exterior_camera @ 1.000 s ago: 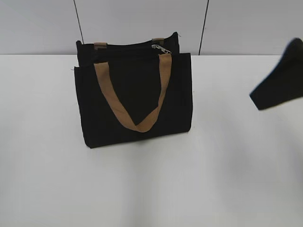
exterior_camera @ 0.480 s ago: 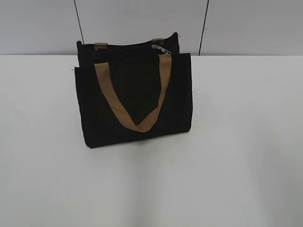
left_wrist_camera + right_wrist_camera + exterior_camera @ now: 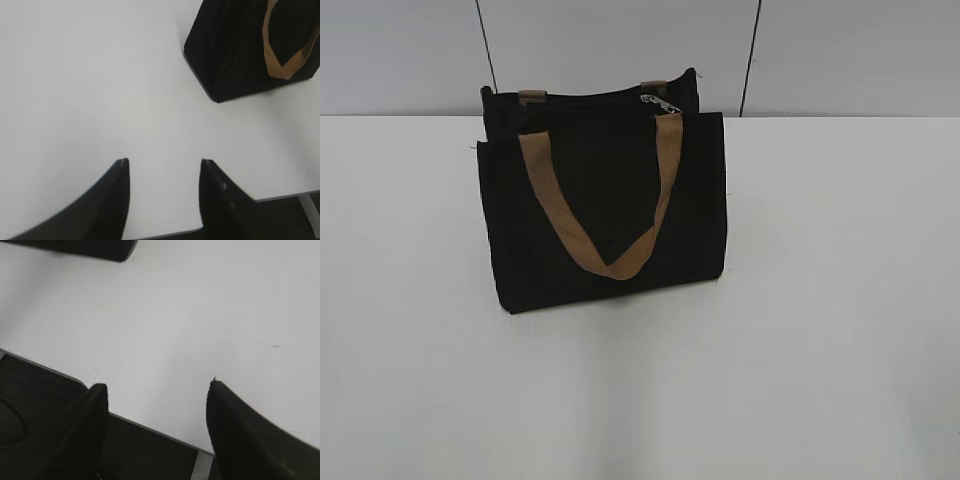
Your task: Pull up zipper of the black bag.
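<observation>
The black bag [image 3: 605, 215] stands upright on the white table, its tan front handle hanging down its face. The zipper runs along the top edge, and its silver pull tab [image 3: 662, 102] sits near the right end. Neither gripper shows in the exterior view. In the left wrist view the bag's lower corner [image 3: 230, 55] is at the upper right, and my left gripper [image 3: 164, 161] is open and empty over bare table, well short of the bag. My right gripper [image 3: 157, 383] is open and empty over the table's front edge.
The white table [image 3: 820, 300] spreads around the bag, with a grey panelled wall [image 3: 840, 50] behind it. The table's front edge [image 3: 150, 427] crosses the right wrist view. A black shape [image 3: 90, 247] lies at that view's top left; I cannot tell what it is.
A black part of the right arm at the right edge of the exterior view one second ago has gone out of view. The bag has not moved.
</observation>
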You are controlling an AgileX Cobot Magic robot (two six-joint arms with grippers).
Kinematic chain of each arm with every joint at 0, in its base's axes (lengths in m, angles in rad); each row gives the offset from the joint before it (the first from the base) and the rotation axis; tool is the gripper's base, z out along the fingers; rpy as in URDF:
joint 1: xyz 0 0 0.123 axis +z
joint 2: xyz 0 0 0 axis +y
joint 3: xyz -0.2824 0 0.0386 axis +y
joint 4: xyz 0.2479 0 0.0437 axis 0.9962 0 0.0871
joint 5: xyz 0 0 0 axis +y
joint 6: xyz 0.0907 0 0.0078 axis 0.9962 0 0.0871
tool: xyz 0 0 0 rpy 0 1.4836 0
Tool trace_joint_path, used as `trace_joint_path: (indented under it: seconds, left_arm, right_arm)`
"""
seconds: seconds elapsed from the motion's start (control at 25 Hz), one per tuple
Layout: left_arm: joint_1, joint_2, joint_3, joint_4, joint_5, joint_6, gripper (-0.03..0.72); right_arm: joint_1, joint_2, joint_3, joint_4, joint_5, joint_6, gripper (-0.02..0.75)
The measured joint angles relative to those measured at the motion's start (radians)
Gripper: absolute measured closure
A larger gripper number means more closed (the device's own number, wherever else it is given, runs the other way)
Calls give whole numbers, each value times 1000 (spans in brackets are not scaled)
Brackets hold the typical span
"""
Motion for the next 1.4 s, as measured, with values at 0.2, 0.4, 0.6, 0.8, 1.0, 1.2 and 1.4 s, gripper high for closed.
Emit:
trace_joint_path:
  seconds: [0.2,0.4,0.6,0.8,1.0,1.2,1.4]
  left_arm:
    - [0,0,33,-1,-84,20,347]
    - [0,0,34,-3,-89,25,347]
    - [0,0,35,-4,-91,25,347]
    - [4,0,35,-5,-91,25,357]
    - [132,-20,35,-5,-93,25,366]
    - [299,-20,35,-5,-93,25,367]
    - [357,-20,35,-5,-93,25,367]
  right_arm:
    - [0,-15,8,-2,-20,7,267]
    - [0,-16,8,-1,-23,7,267]
    - [0,-16,8,-1,-26,7,268]
    - [-1,-16,8,1,-26,9,268]
    - [-57,-30,8,4,-26,9,269]
    - [-128,-77,8,11,-26,10,269]
    - [-140,-77,8,18,-26,10,269]
